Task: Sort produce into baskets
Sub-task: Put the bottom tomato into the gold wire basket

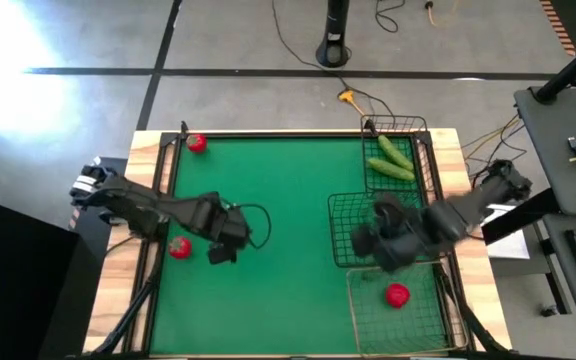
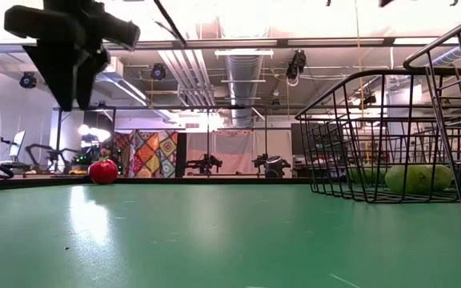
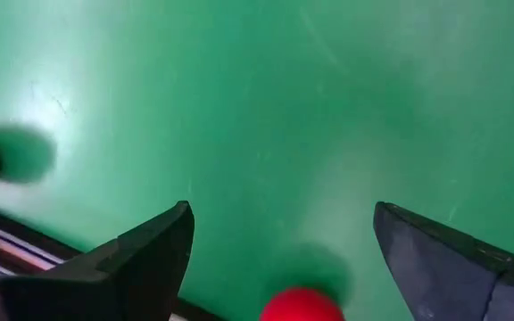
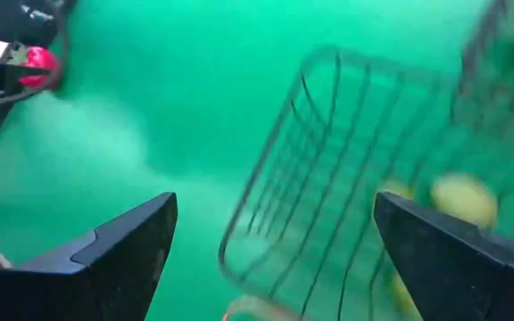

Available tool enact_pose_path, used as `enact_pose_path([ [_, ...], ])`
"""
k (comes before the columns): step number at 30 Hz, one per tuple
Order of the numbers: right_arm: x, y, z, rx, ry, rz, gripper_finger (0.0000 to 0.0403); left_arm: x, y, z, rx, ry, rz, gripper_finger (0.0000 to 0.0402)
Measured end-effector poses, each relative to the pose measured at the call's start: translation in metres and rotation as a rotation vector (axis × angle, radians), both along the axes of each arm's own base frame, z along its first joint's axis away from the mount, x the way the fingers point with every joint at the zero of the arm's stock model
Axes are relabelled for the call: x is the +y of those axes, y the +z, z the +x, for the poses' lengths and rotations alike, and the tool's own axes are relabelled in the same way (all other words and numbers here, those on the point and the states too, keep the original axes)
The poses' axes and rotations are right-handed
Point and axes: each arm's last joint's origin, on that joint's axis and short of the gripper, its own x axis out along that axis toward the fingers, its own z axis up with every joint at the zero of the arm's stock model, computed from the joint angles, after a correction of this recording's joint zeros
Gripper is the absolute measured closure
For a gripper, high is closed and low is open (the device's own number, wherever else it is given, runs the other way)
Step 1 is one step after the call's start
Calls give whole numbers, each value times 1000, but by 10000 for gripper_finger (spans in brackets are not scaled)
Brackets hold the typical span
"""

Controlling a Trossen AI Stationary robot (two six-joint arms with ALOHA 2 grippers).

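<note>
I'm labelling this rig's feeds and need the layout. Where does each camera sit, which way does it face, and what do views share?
High view: overhead, looking straight down on the green table; both arms show, left gripper and right gripper.
Low view: at tabletop height, facing the room; one dark gripper hangs in from above at upper left.
Left wrist view: looks down past its own open jaws at a red fruit.
Right wrist view: looks past its own open jaws at the dark square basket.
Shared: that basket also appears overhead.
</note>
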Motion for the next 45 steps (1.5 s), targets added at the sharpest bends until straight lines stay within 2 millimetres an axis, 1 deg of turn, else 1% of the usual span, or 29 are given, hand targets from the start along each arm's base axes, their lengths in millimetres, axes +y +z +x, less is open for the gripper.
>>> enact_pose_path([
  [4, -32, 4, 23, 6, 117, -108, 30, 16, -6, -11, 82, 13, -120, 75],
  [7, -53, 7, 40, -12, 180, -184, 30, 21, -14, -22, 121, 10, -138, 71],
  [10, -68, 9, 54, -48, 208, -218, 30, 23, -25, -32, 183, 5, -186, 58],
  [14, -81, 7, 68, -67, 217, -253, 30, 22, -47, -47, 286, 17, -277, 35],
  [17, -87, 4, 78, -81, 208, -265, 30, 21, -61, -57, 361, 44, -344, 24],
  [19, -91, 2, 84, -83, 218, -285, 30, 21, -67, -63, 393, 52, -348, 20],
  [22, -97, -3, 93, -79, 210, -297, 30, 21, -71, -66, 407, 57, -337, 18],
  [25, -99, -7, 100, -82, 202, -297, 30, 21, -73, -64, 411, 54, -332, 18],
  [30, -97, -15, 106, -75, 204, -269, 30, 20, -78, -62, 444, 46, -353, 18],
  [34, -95, -19, 110, -81, 201, -224, 30, 18, -88, -57, 483, 37, -395, 18],
  [40, -86, -22, 111, -89, 207, -205, 30, 17, -105, -55, 577, 20, -397, 19],
  [45, -85, -21, 111, -91, 207, -203, 30, 17, -112, -55, 619, 2, -400, 30],
])
